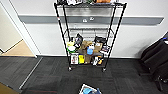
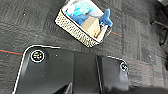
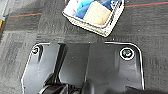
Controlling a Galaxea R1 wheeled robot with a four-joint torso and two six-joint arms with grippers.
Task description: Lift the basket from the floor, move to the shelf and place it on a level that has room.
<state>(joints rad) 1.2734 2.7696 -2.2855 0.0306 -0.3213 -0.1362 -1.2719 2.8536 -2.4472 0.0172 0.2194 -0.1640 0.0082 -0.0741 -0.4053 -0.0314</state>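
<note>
The basket [image 2: 82,25] sits on the floor [image 2: 30,22], at the top centre of the left wrist view, and peeks in at the bottom edge of the head view, a little right of centre [image 1: 88,90]. It is a small rectangular thing with beige woven sides and a white rim, and it is loaded: a tan box [image 2: 91,26] lies in the middle, with blue soft stuff [image 2: 82,10] bunched around it and spilling over one end. My guess is that it is light to moderate in weight, with sides stiff enough to keep their shape but likely to give a little if squeezed. The load looks loose and could shift or tumble if the basket tips, so it wants lifting level. The white rim along the short ends, or the two long sides taken together, look like the best places to take hold. In both wrist views the basket lies apart from the robot's dark plates, with bare carpet between. I cannot tell whether either claw is spread or pressed together, and nothing appears to be held or touched. A thin red line [image 2: 7,51] crosses the carpet near the basket. Farther off, in the upper middle of the head view, the shelf [image 1: 88,35] stands against a white wall [image 1: 42,35], its lower tiers crowded with small goods while the middle level [image 1: 88,31] looks bare.
</note>
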